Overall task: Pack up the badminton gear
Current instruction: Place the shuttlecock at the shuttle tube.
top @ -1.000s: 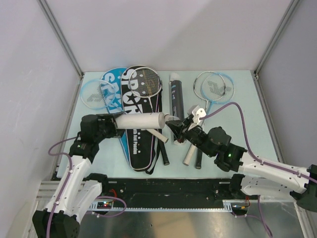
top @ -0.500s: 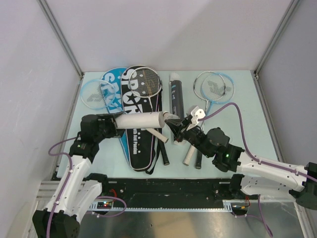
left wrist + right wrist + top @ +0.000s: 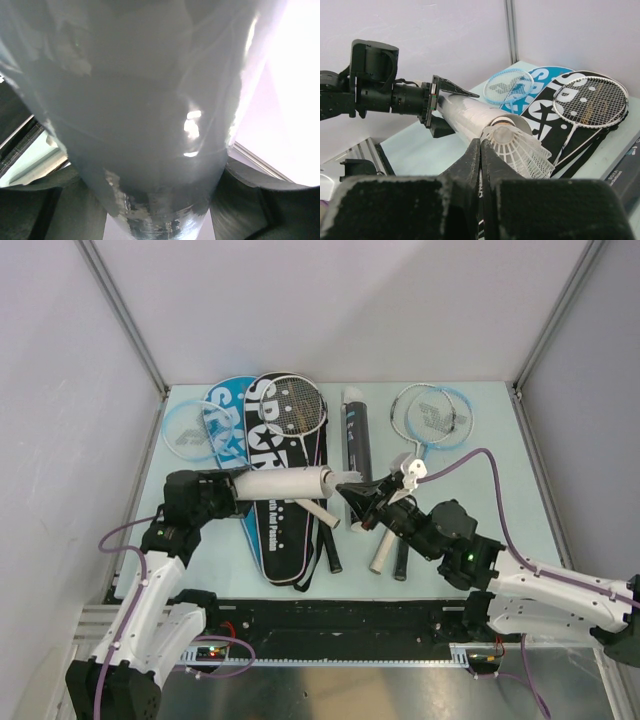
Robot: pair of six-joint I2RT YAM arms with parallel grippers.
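My left gripper (image 3: pixel 232 488) is shut on the white tube (image 3: pixel 288 482) and holds it level above the black "SPORT" cover (image 3: pixel 285 525), open end to the right. The tube fills the left wrist view (image 3: pixel 150 100). My right gripper (image 3: pixel 352 496) is shut on the skirt edge of a white shuttlecock (image 3: pixel 522 147). The shuttlecock's cork end sits at the tube's mouth (image 3: pixel 506 121). The right gripper (image 3: pixel 480 146) pinches the skirt's right rim. The black tube (image 3: pixel 356 428) lies on the table behind.
A racket (image 3: pixel 297 406) lies on the black cover, beside the blue cover (image 3: pixel 224 422). Blue-framed rackets lie at far left (image 3: pixel 185 430) and back right (image 3: pixel 430 414). White (image 3: pixel 382 552) and black (image 3: pixel 401 560) handles lie under my right arm. Walls close three sides.
My right wrist has shifted slightly to the right and turned a little, with the shuttlecock still at the tube's mouth. The left arm and tube have not moved.
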